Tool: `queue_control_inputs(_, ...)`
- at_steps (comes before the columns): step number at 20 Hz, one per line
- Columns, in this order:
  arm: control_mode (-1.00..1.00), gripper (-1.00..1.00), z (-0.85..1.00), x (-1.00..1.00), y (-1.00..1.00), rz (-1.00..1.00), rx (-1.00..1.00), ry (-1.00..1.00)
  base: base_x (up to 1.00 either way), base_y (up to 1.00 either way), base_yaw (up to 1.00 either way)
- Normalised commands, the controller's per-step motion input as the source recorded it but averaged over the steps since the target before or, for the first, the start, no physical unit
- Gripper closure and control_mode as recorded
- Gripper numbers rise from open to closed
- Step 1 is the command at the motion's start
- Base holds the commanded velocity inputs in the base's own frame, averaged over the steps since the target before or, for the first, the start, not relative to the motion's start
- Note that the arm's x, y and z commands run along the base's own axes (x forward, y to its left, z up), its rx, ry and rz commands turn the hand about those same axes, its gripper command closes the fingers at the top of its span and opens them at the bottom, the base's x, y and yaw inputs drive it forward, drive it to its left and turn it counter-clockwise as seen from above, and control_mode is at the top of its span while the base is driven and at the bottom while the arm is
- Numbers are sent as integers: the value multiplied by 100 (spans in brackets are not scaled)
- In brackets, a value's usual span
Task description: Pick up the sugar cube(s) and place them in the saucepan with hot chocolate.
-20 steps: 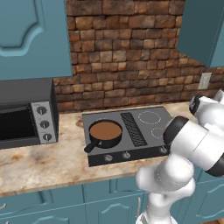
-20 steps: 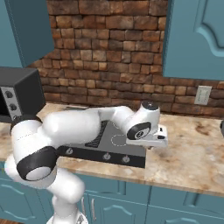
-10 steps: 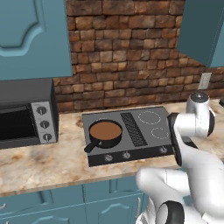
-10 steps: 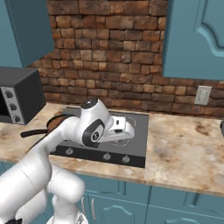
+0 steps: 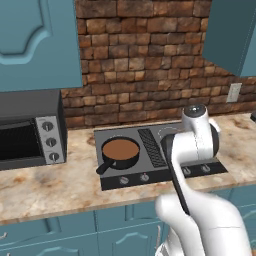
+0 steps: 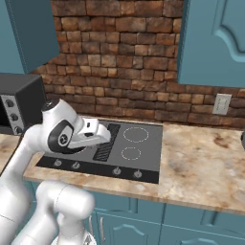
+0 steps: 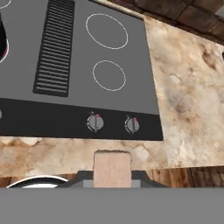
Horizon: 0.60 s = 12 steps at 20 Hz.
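Note:
A pale beige sugar cube [image 7: 112, 165] sits between the two dark fingertips of my gripper [image 7: 112, 178], which is shut on it at the bottom of the hand view. The hand hangs over the front edge of the cooktop [image 7: 109, 100], near its knobs. The saucepan [image 5: 120, 150], black with brown liquid and a short handle, stands on the front left burner. In the right base view my gripper [image 6: 106, 138] points right above the cooktop's vent grille, and the arm hides most of the pan. A black curved edge [image 7: 3, 46] shows at the hand view's top left.
A black microwave [image 5: 27, 129] stands on the counter left of the cooktop. Brick wall and teal upper cabinets [image 5: 40, 42] lie behind. Marbled counter [image 6: 206, 162] stretches to the right, with a wall outlet [image 6: 222, 104] above it.
The arm has swung left from the counter right of the cooktop to above the cooktop's middle, carrying the cube. The pan and the cameras have stayed put.

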Motion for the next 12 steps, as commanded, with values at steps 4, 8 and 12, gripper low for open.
queue_control_inputs(4,-100,100,10,0,83,0,25,0,0,0,0)
queue_control_inputs(8,-100,100,22,16,80,6,13,5,0,0,0)
queue_control_inputs(12,-100,100,28,40,64,9,16,7,0,0,0)
